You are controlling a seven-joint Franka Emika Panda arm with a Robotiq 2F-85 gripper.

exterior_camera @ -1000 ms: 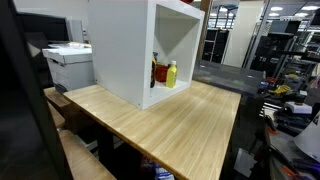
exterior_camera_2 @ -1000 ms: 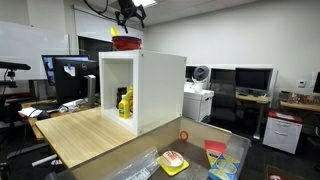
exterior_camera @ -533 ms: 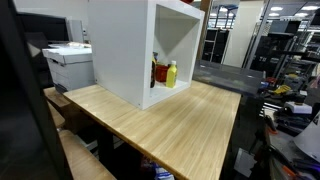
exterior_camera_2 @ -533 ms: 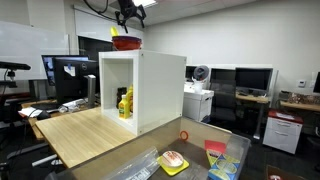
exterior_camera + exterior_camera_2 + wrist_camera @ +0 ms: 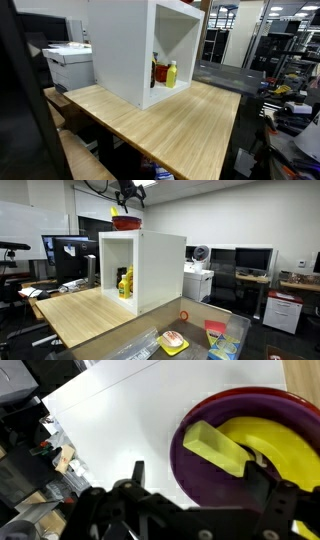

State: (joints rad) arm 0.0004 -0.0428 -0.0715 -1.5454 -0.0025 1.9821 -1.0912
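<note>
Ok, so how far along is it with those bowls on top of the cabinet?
Done, it seems: a yellow-green block lies in the stacked bowls on the white cabinet. In hand: nothing, the jaws hang open just above them. Left: likely only backing away, I'd guess.

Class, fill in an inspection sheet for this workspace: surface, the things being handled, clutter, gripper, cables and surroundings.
Surface: wooden table, carrying a white open-fronted cabinet.
Job's things: purple bowl on the cabinet's top, holding a yellow dish and a yellow-green block.
Clutter: yellow bottle and red bottle standing inside the cabinet.
Grippers: gripper hovers above the bowl, fingers apart, holding nothing.
Cables: black cable loops beside the arm near the ceiling.
Surroundings: white box behind the table, monitors on office desks.
</note>
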